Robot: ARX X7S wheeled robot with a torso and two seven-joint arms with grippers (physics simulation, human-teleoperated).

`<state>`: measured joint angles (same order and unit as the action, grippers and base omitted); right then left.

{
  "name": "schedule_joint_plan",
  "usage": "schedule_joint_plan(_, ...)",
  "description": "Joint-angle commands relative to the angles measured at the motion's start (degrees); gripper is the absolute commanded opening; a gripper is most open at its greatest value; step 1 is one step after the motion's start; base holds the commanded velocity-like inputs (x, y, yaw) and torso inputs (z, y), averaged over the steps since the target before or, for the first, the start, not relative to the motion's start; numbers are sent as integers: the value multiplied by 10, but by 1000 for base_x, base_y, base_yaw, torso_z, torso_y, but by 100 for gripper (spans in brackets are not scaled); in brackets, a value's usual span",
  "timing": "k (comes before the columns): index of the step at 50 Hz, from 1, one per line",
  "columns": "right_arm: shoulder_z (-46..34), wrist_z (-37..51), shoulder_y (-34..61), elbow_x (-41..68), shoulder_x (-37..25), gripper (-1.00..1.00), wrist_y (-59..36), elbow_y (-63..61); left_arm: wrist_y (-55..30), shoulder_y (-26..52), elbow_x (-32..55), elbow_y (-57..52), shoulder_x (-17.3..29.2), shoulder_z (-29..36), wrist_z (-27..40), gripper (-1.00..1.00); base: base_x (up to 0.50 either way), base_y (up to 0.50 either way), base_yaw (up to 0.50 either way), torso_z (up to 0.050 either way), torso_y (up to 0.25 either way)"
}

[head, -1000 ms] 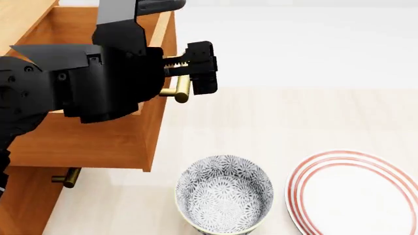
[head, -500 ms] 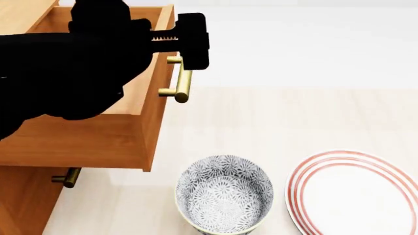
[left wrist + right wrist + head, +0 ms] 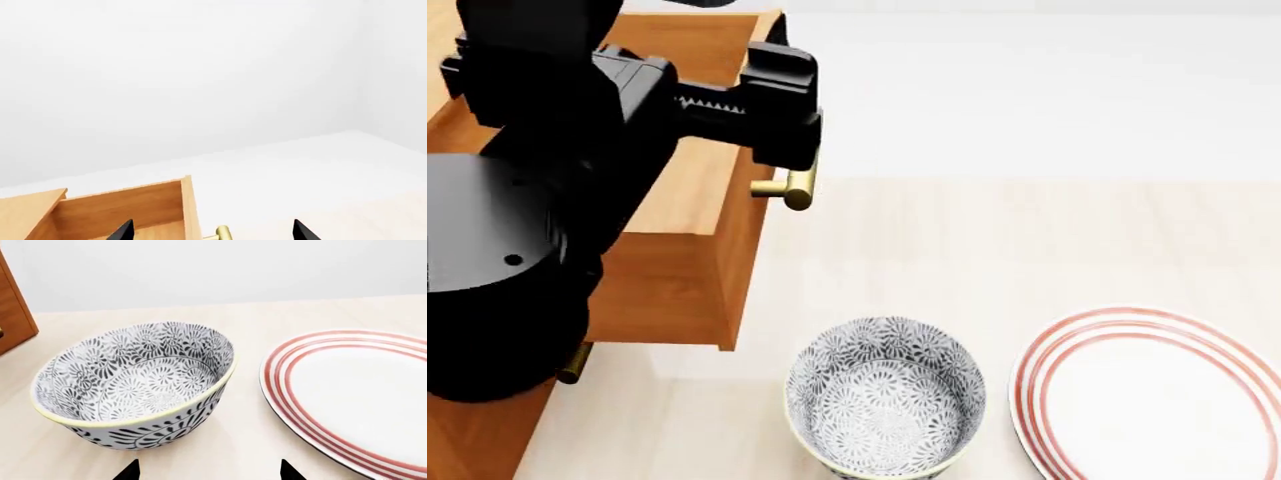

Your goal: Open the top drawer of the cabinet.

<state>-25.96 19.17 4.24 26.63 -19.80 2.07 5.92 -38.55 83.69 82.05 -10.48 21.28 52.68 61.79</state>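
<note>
Top drawer [image 3: 687, 200] is pulled well out of the cabinet [image 3: 481, 440], lighter wood inside showing. Its brass handle [image 3: 801, 185] sticks out at the drawer front.

Left gripper [image 3: 785, 100] sits above the handle end and the drawer front, jaws spread, gripping nothing; wrist view shows both fingertips [image 3: 123, 231] apart with the handle [image 3: 222, 233] between and beyond them.

A lower drawer's handle [image 3: 571, 365] peeks out under the arm.

Patterned bowl [image 3: 888, 395] stands on the counter [image 3: 1028, 240] near its front edge, just beside a red-ringed plate [image 3: 1161, 395]; they are not touching.

Right gripper [image 3: 208, 471]: tips apart, empty, close to the bowl [image 3: 137, 385] and plate [image 3: 353, 390].
</note>
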Motion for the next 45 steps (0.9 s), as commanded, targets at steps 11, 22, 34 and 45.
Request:
schedule_joint_plan(11,11,-8,2,-9,11,100,-2,-2,9,-47,9,-231,61,-14,57,100,0,0,0,0,0)
schedule_joint_plan(22,8,-7,1,-12,10,100,0,-2,9,-102,-75,-354,108,11,80,100,0,0,0,0,0)
schedule_joint_plan(34,6,-8,2,-15,11,100,6,5,14,-177,-247,-401,139,81,36,100,0,0,0,0,0)
schedule_joint_plan(45,4,-6,1,-15,9,100,6,1,72,-263,-451,-360,184,170,1,100,0,0,0,0,0)
